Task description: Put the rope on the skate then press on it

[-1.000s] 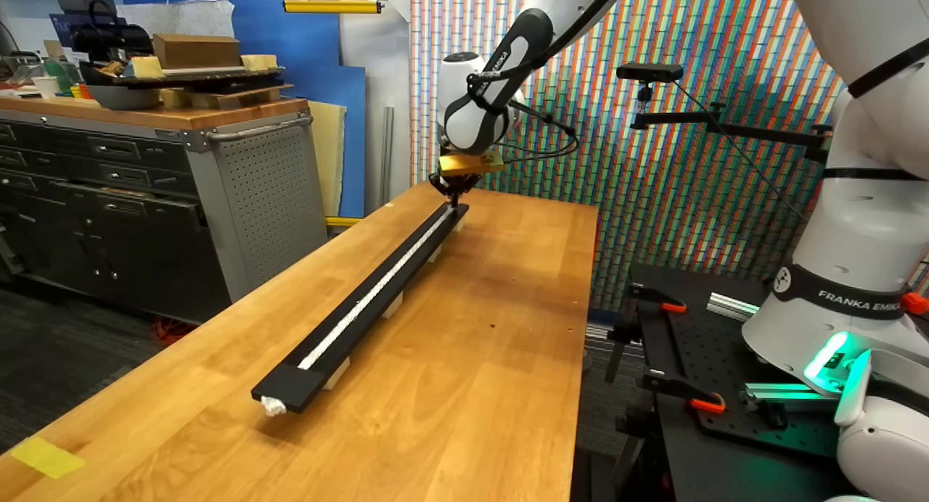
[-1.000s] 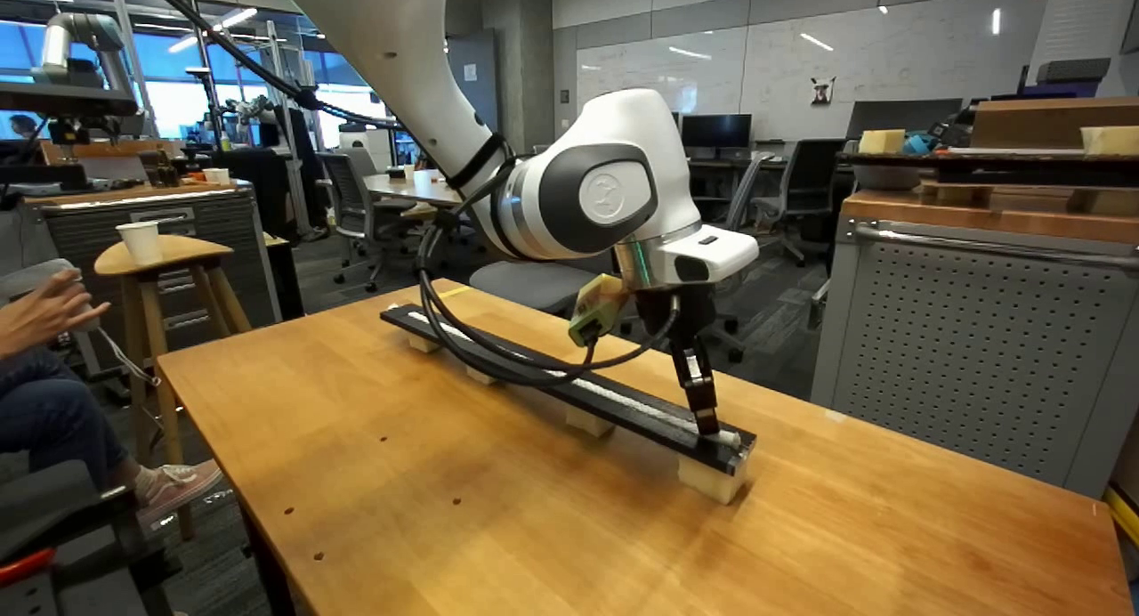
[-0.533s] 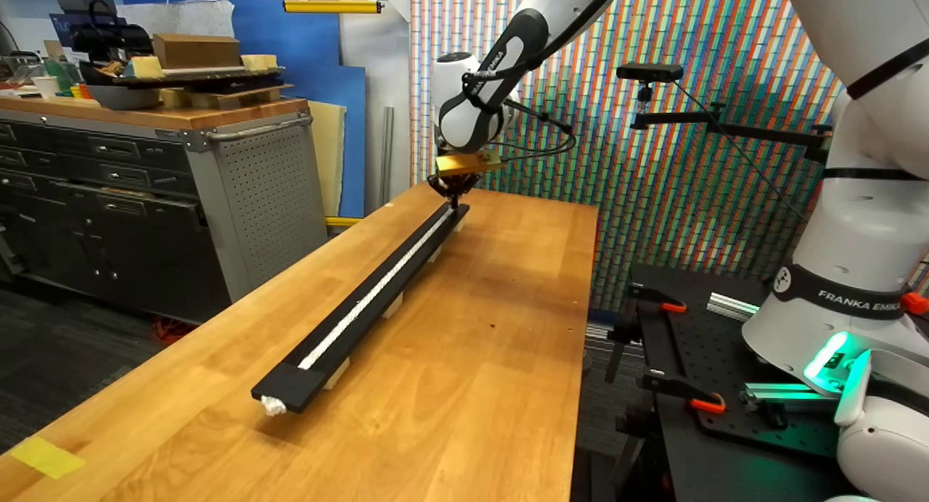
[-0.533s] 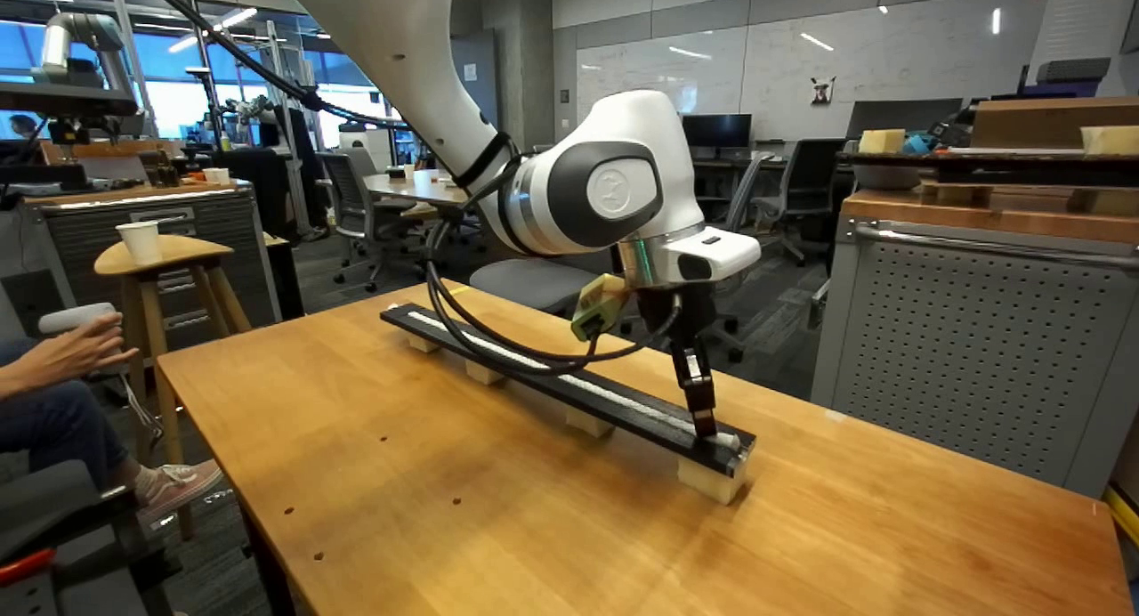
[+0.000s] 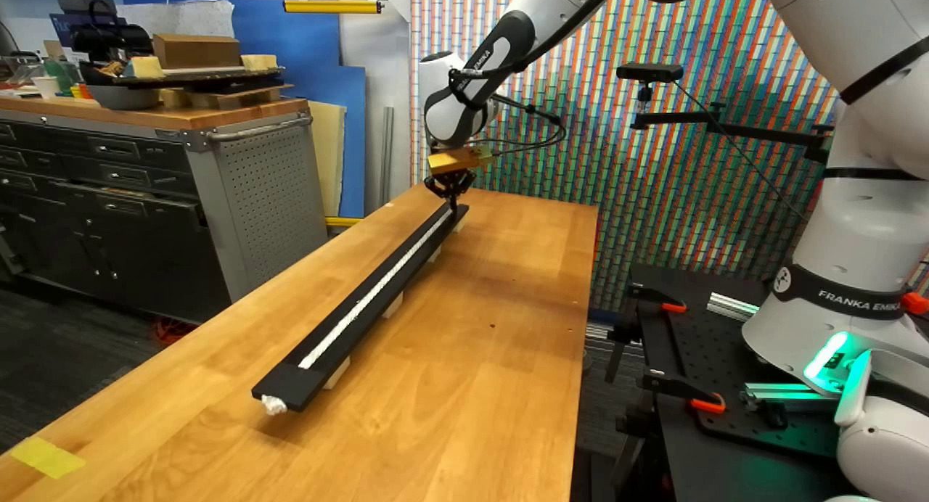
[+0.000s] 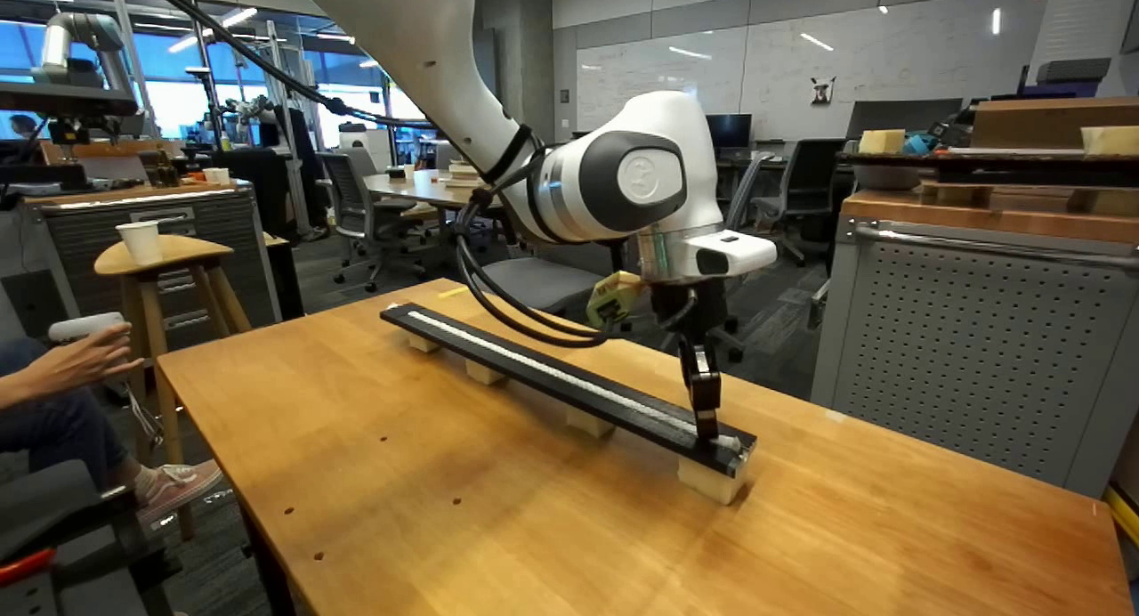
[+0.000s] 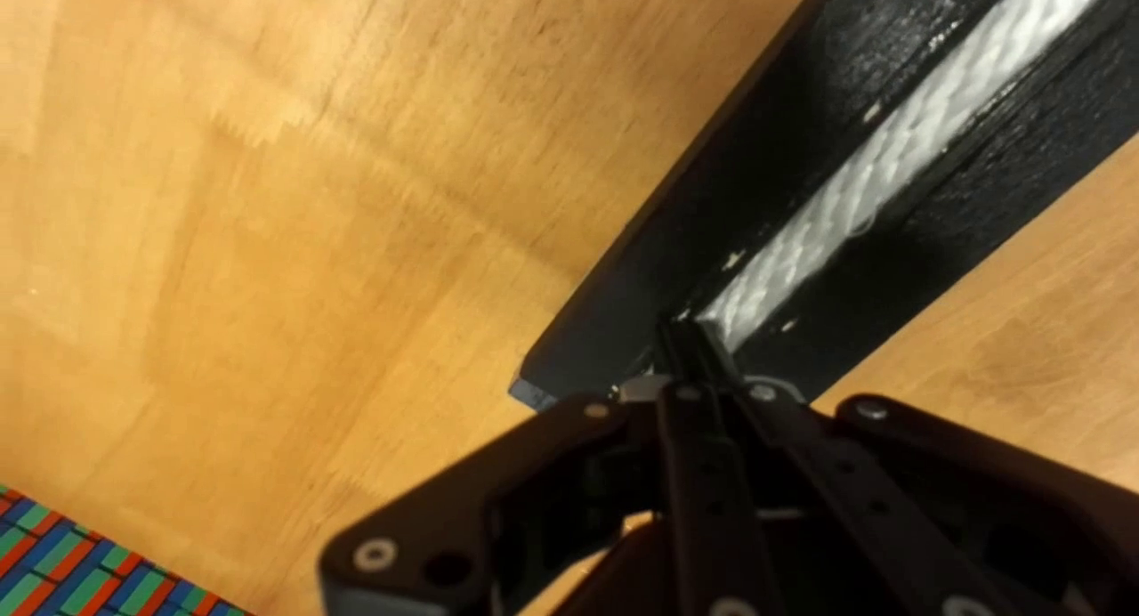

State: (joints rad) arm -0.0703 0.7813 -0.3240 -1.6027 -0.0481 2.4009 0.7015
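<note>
So the pincer [image 7: 692, 333] has its two fingers together, nothing pinched between them that I can see, pointing pretty much straight down. My guess is that's on purpose: bunched up like that, the tips make a blunt little poker for the pressing part.

Right at the tips is the white braided rope [image 7: 876, 166], lying in the lengthwise groove of the skate [image 7: 721, 215] (basically a long black rail). The tips look like they're down on it, but the exact contact is hidden. A short stub pokes out just past the tips; the rest runs away from the pincer dead straight, probably because the groove walls stop it wandering.

Below the pincer, pale blocks [image 6: 709, 480], wood I think, prop the skate off the tabletop [image 6: 445, 554]. Looks like they're spaced out so it won't sag when pushed on.

Way off at the end farthest from the pincer, a scruffy white wad [image 5: 273, 405] sticks out, could be the rope's tail, can't tell. Rope's laid, IMO, so pressing is the step in hand.
</note>
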